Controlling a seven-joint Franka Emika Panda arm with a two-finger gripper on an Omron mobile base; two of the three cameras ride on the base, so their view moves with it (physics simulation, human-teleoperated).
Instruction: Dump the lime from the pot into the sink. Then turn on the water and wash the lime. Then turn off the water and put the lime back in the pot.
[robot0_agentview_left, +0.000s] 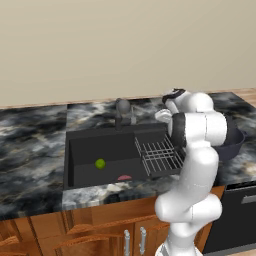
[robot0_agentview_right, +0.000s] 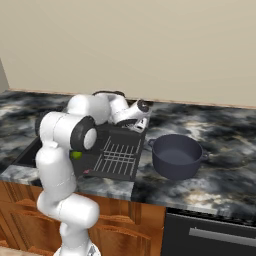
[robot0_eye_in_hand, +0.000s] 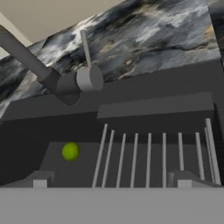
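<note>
Lime first: we see the small round yellow-green lime (robot0_agentview_left: 100, 163) lying loose on the floor of the large matte black rectangular sink (robot0_agentview_left: 82, 150), in its left, open half, touching nothing but the basin bottom. In the hand view the same lime (robot0_eye_in_hand: 70, 151) sits just left of the grey wire rack (robot0_eye_in_hand: 153, 159), apart from it. A flat pink-red patch (robot0_agentview_left: 124, 177) lies on the sink floor near the front wall, to the right of the lime and well clear of it.

We find the wide, round, dark blue-grey metal pot (robot0_agentview_right: 177, 156) standing upright on the dark marbled stone bench (robot0_agentview_right: 225, 150), just to the right of the sink, its two small loop handles at the sides and its inside bare.

Our white arm reaches over the rack side of the basin, with the pincer (robot0_agentview_right: 140, 123) hanging above the back edge of the rack, near the dark grey round-topped faucet (robot0_eye_in_hand: 65, 85). In the hand view the two finger tips (robot0_eye_in_hand: 40, 180) stand well apart with nothing between them, so we read the pincer as spread and holding nothing. The faucet's thin lever (robot0_eye_in_hand: 86, 48) points up and away from the round head; we cannot tell whether any water runs, as the views are too coarse to show a stream.

Below the bench run brown wooden cabinet doors (robot0_agentview_left: 100, 235).
</note>
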